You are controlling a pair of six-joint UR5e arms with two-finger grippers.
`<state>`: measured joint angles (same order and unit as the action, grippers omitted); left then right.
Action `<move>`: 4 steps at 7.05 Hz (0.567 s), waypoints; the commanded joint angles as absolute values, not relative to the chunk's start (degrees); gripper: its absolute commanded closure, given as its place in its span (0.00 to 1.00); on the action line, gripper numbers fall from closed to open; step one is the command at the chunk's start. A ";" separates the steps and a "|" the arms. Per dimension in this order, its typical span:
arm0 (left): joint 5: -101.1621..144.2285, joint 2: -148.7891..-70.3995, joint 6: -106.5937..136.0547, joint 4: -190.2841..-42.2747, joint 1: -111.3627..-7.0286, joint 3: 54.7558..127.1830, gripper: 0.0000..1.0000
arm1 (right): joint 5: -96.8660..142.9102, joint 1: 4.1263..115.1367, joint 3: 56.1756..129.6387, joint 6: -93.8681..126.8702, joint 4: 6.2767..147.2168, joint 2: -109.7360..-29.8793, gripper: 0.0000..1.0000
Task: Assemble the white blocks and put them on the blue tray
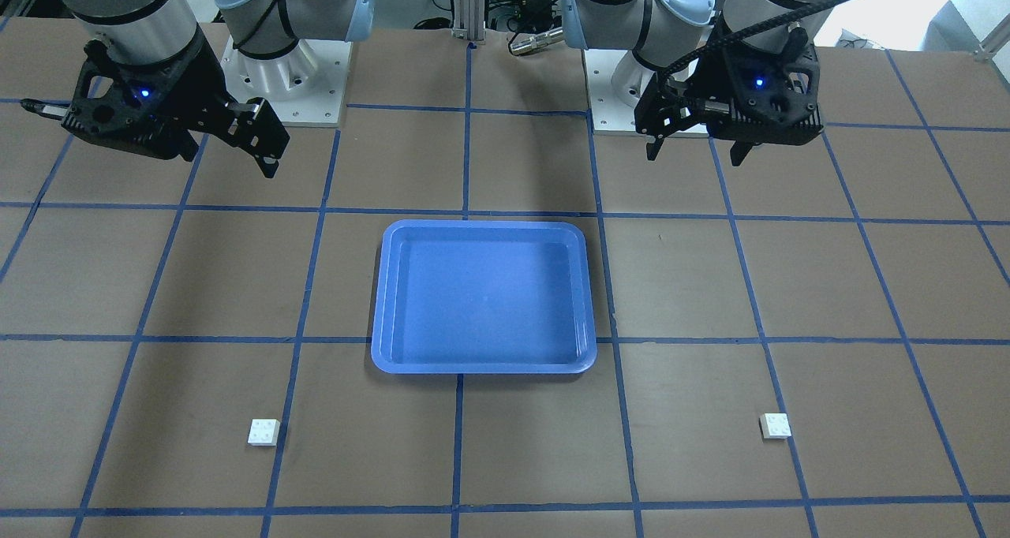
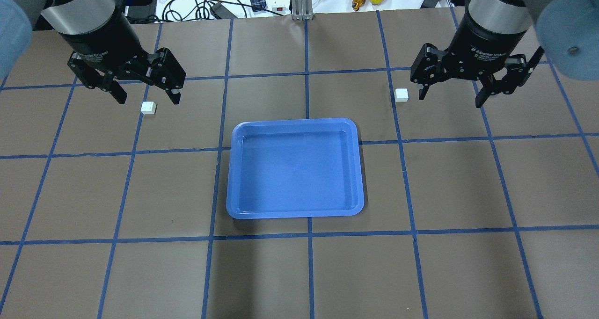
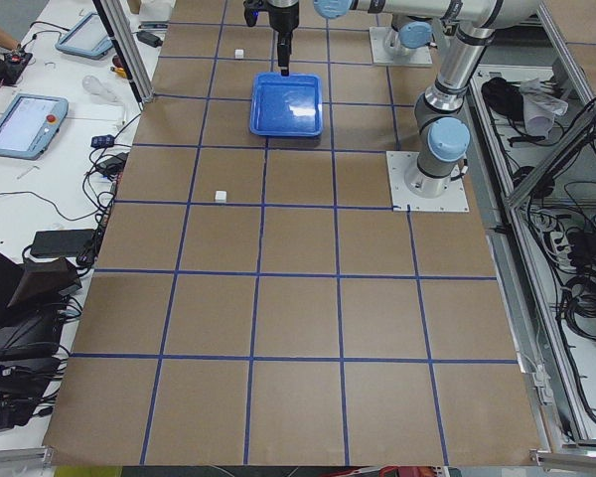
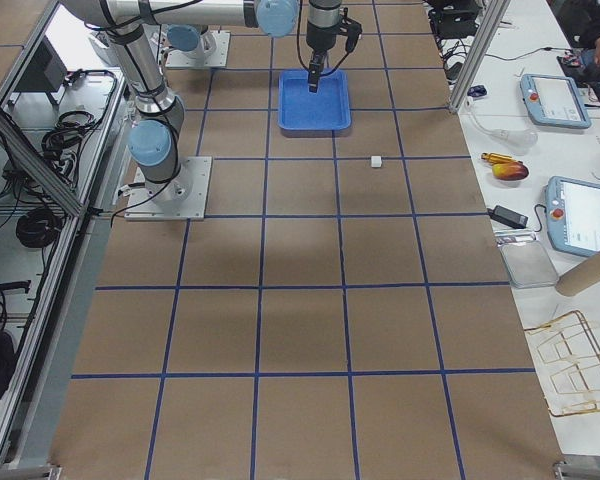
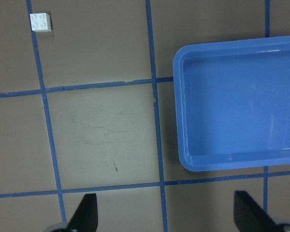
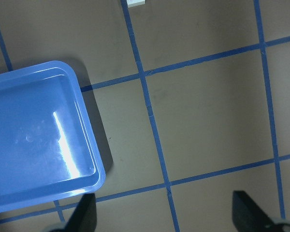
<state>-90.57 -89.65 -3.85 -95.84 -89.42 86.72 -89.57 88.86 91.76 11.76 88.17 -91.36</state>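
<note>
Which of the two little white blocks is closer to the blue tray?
The white block on the robot's right side: its gap to the blue tray is clearly shorter than for the left block.

Tray (image 2: pixel 295 121) between left block (image 2: pixel 148 107), right block (image 2: pixel 401 94)

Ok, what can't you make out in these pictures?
Right white block: right wrist view, cut off by the top edge, so its studs are not visible.
Blue tray: same view, cut off by the left edge.
Left white block: exterior left view, too small to show its studs.
Left tool: left wrist view, mostly cut off by the bottom edge.
</note>
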 commanded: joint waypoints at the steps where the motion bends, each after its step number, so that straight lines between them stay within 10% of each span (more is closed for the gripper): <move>1: -90.88 -92.96 -6.13 -89.01 -88.77 86.83 0.00 | -89.56 88.86 91.84 11.17 88.07 -91.23 0.00; 4: -92.72 -105.43 -7.81 -83.25 -81.75 83.78 0.00 | -89.30 87.72 92.11 6.72 89.11 -89.92 0.00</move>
